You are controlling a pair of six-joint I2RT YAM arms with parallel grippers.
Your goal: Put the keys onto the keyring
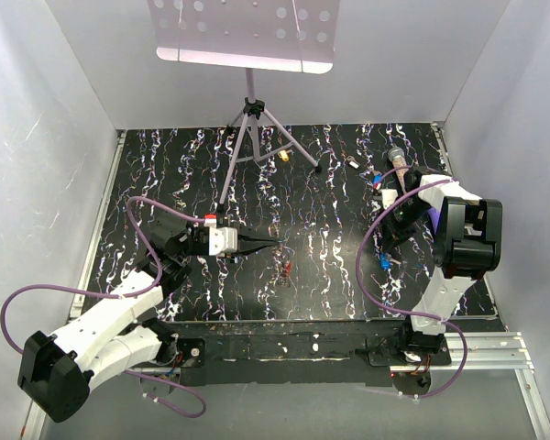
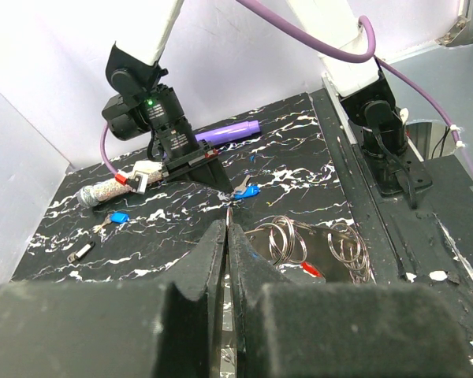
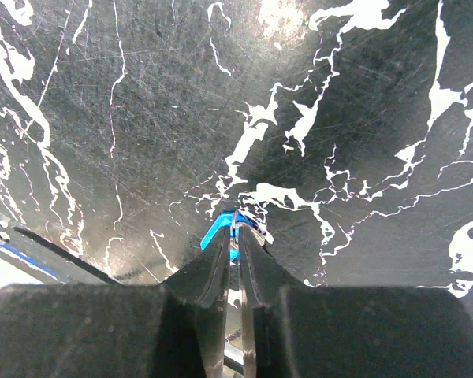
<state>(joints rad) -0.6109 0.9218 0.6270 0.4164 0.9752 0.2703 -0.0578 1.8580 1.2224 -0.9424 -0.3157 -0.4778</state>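
Right claw [image 3: 236, 240]: fingers drawn nearly together, pinching a blue key [image 3: 215, 236]. The coloured head sticks out to one side of the tips and a sliver of metal shows between them. The key sits low against the desk [image 1: 330, 238]; I cannot tell whether it is lifted clear.

Left claw [image 2: 229, 228]: fingers pressed together. A thin bit of metal pokes out at the very tip. That is part of the keyring.

Keyring [image 2: 315, 244]: held up by the left claw, just beside its tips, on the side toward the arm bases, as loose loops of grey wire. A red key [image 2: 311, 270] shows at the near edge of the loops. Whether it is threaded on or only resting there is not readable.

The right claw with its key is ahead of the left claw's tips, apart from the ring, so this key is not yet on.

Loose items: a second blue key [image 2: 118, 218] lies well off to the side of the right claw, near the glittery tube [image 2: 102, 191]. A yellow key [image 1: 284, 156] lies far beyond the left claw. The purple pen [image 2: 232, 131] lies behind the right claw.

Judgement: early. The red key may or may not be on the ring. One key is in hand for threading and at least two remain to collect.
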